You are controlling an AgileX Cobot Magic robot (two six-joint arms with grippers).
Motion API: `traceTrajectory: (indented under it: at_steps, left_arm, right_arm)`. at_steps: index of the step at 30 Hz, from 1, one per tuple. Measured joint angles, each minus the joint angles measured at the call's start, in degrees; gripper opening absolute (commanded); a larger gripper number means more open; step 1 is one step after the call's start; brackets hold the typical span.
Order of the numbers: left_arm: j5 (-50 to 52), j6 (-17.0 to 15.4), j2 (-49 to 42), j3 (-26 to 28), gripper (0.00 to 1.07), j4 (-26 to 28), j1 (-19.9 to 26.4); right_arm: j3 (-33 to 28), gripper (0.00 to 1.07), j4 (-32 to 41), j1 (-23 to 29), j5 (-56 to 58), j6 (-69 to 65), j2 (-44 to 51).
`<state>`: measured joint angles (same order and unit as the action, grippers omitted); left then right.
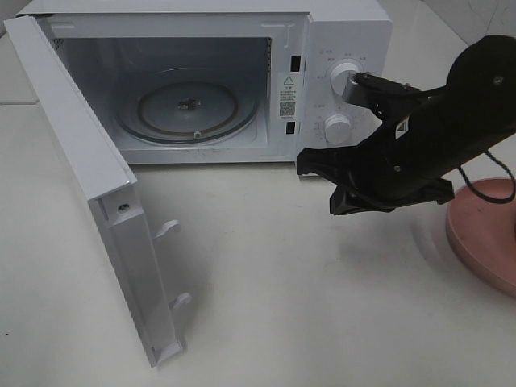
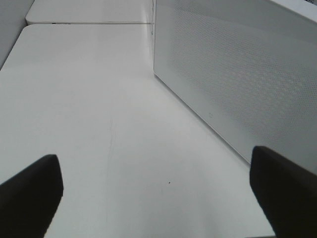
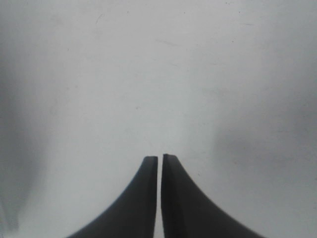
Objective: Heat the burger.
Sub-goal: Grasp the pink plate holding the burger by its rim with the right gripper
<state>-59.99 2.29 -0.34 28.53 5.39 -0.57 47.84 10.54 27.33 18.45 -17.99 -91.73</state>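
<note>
Early stage. Microwave door open, turntable bare. Burger not in view, poss. behind arm by pink plate. Right end effector clenched w/ nothing; left end effector released. Left to do: load, shut door, start heat.

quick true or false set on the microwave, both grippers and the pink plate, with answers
1. The microwave has its door swung open. True.
2. A burger sits on the glass turntable. False: the turntable is bare.
3. The right gripper is shut with nothing between its fingers. True.
4. The left gripper is shut. False: its fingers stand wide apart over the table.
5. The pink plate is inside the microwave. False: it lies on the table to the right of the microwave, partly hidden by the right arm.
</note>
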Motion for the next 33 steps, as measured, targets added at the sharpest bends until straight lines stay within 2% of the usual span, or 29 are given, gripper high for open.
traceTrajectory:
  at_steps: [7,8,9,11,12,13,14,15,17,18,19,20,21,28,33]
  left_arm:
    - [0.0,0.0,0.0,0.0,0.96,0.0,0.0]
    - [0.0,0.0,0.0,0.0,0.96,0.0,0.0]
    - [0.0,0.0,0.0,0.0,0.96,0.0,0.0]
    - [0.0,0.0,0.0,0.0,0.96,0.0,0.0]
    - [0.0,0.0,0.0,0.0,0.96,0.0,0.0]
    - [0.0,0.0,0.0,0.0,0.96,0.0,0.0]
    - [0.0,0.0,0.0,0.0,0.96,0.0,0.0]
    - [0.0,0.0,0.0,0.0,0.96,0.0,0.0]
    - [0.0,0.0,0.0,0.0,0.96,0.0,0.0]
    - [0.0,0.0,0.0,0.0,0.96,0.0,0.0]
    - [0.0,0.0,0.0,0.0,0.96,0.0,0.0]
    - [0.0,0.0,0.0,0.0,0.96,0.0,0.0]
    - [0.0,0.0,0.0,0.0,0.96,0.0,0.0]
    - [0.0,0.0,0.0,0.0,0.96,0.0,0.0]
    - [0.0,0.0,0.0,0.0,0.96,0.0,0.0]
  right_arm:
    - [0.06,0.1,-3.67,0.0,8.14,6.76,5.16]
    - [0.06,0.15,-4.35,-0.46,10.6,7.68,6.36]
    - [0.06,0.15,-4.35,-0.46,10.6,7.68,6.36]
    - [0.06,0.25,-5.73,-3.04,15.81,7.79,8.14]
    - [0.06,0.25,-5.73,-3.04,15.81,7.79,8.14]
    - [0.06,0.41,-6.53,-3.78,16.9,7.79,8.59]
    - [0.06,0.41,-6.53,-3.78,16.9,7.79,8.59]
    - [0.06,0.48,-8.25,-5.04,18.56,7.79,9.28]
    - [0.06,0.87,-10.89,-6.82,20.28,8.02,10.14]
    - [0.06,0.87,-10.89,-6.82,20.28,8.02,10.14]
    - [0.06,0.94,-11.8,-7.45,20.63,8.37,10.49]
    - [0.06,0.94,-11.8,-7.45,20.63,8.37,10.49]
    - [0.06,1.03,-13.01,-8.82,20.8,9.51,10.6]
    - [0.06,1.01,-14.32,-12.78,21.08,13.12,10.6]
    - [0.4,0.99,-15.64,-18.56,21.14,14.73,9.8]
